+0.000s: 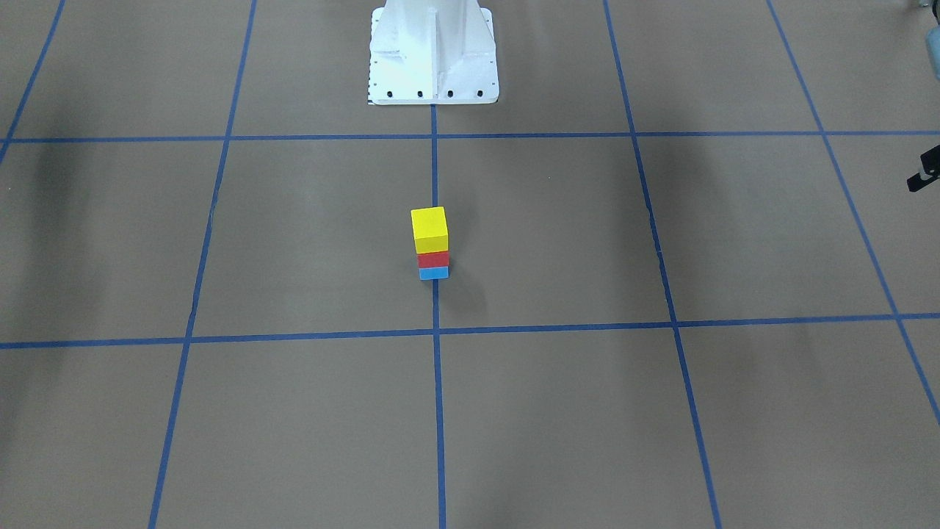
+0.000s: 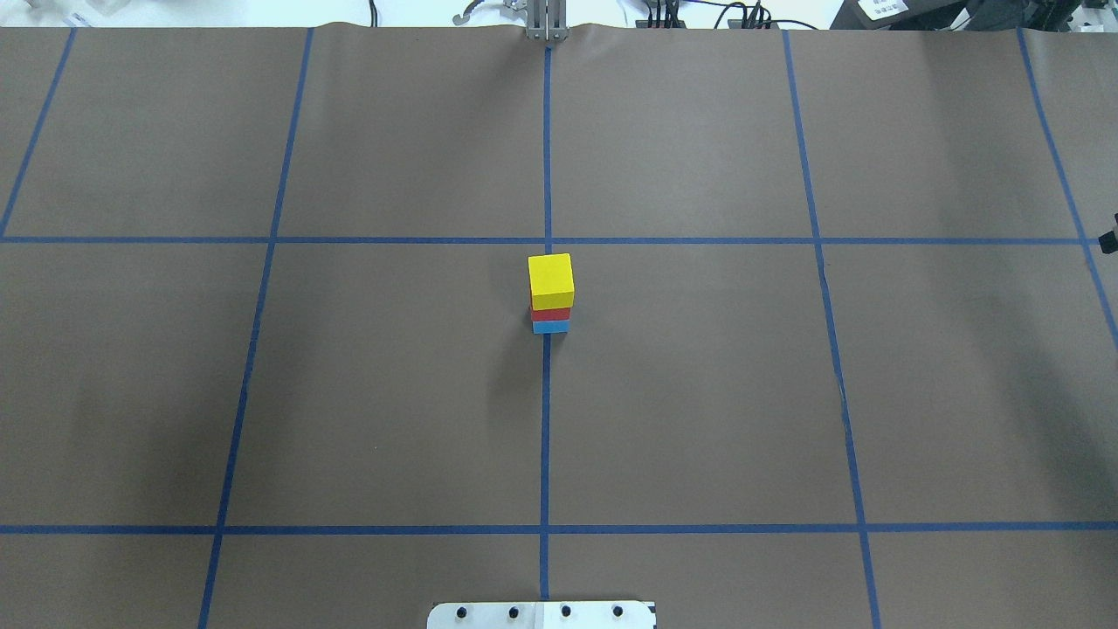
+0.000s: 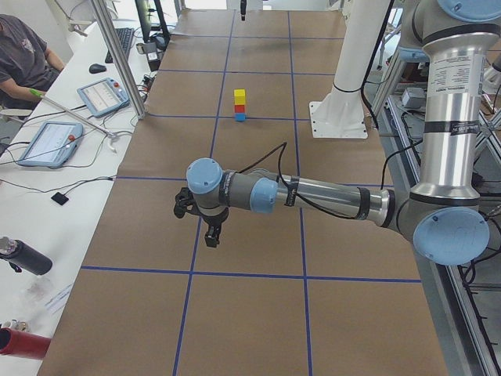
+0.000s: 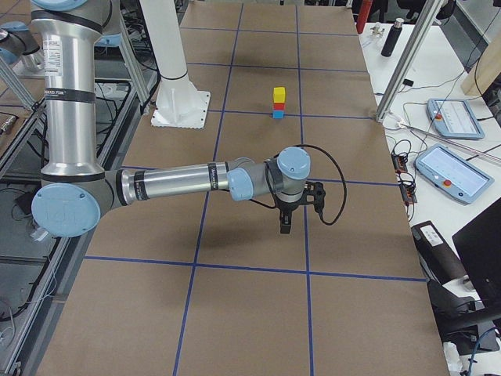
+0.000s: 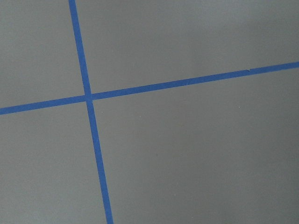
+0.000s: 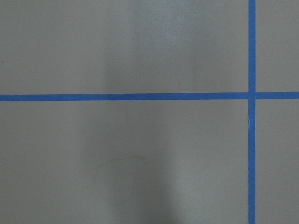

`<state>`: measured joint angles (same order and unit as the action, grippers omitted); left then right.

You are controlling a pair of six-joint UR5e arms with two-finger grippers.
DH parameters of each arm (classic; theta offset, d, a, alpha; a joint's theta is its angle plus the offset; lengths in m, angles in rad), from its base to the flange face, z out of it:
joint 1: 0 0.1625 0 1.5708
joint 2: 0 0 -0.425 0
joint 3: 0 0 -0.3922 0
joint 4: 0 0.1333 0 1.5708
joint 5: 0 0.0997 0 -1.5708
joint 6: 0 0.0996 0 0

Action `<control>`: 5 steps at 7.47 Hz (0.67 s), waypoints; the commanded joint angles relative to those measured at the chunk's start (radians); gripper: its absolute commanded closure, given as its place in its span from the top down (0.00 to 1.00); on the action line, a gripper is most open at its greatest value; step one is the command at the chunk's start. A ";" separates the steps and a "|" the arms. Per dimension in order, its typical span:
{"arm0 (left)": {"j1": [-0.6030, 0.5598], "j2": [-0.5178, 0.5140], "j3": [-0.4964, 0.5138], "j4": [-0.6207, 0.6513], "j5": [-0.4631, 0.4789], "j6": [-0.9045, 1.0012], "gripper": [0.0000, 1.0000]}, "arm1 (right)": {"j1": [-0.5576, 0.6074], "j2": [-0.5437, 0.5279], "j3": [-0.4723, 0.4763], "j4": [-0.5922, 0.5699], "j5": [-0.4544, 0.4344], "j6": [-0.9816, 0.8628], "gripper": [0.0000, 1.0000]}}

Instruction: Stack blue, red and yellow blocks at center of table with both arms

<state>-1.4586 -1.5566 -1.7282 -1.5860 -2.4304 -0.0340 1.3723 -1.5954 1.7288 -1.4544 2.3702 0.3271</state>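
Exterior left view.

1. Left gripper (image 3: 210, 240): on the near arm, pointing down over the table (image 3: 258, 313). The fingers are dark and small against the arm's own shadow, and I cannot tell whether they are spread or pressed together.
2. Right gripper (image 4: 283, 227): seen in the exterior right view on the near arm, also pointing down. The fingers merge into one dark shape, so their state cannot be told.
3. Yellow block (image 1: 429, 229): top of the stack, well apart from both sets of fingers and between them along the table. Its top face and one side are visible.
4. Red block (image 1: 433, 258): directly under the yellow one and touching it. Only a narrow band of its side shows.
5. Blue block (image 1: 434, 272): bottom of the stack, resting on the table across a tape line (image 2: 545, 419). Only a thin strip of it shows.
6. Robot base (image 1: 433, 51): white, cut off by the frame edge in the front-facing and overhead views.
7. Dark sliver (image 1: 924, 175): at the frame edge of the front-facing view, too little of it visible to identify.
8. Wrist views: brown table cover and crossing tape lines fill both frames.
9. Label (image 3: 450, 74): a printed band on the near arm's upright link, with text too small to read.
10. Touch panels (image 3: 102, 95): on the side bench, screen contents illegible.
11. Person (image 3: 23, 55): seated at the bench, cut off by the frame corner.
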 commanded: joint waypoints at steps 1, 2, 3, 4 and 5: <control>0.001 -0.003 -0.004 0.003 0.069 -0.006 0.99 | 0.017 0.003 -0.037 -0.003 -0.041 -0.083 1.00; 0.001 -0.002 -0.004 0.003 0.068 -0.006 0.99 | 0.024 0.005 -0.054 -0.012 -0.048 -0.123 1.00; 0.001 -0.002 -0.004 0.004 0.067 -0.007 0.99 | 0.024 0.005 -0.055 -0.021 -0.061 -0.144 1.00; 0.001 -0.002 -0.004 0.007 0.063 -0.007 0.99 | 0.027 0.018 -0.055 -0.077 -0.062 -0.172 1.00; 0.001 -0.002 -0.004 0.007 0.059 -0.007 0.99 | 0.042 0.067 -0.055 -0.165 -0.062 -0.216 1.00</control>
<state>-1.4573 -1.5586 -1.7318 -1.5797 -2.3672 -0.0412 1.4015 -1.5691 1.6749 -1.5343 2.3111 0.1587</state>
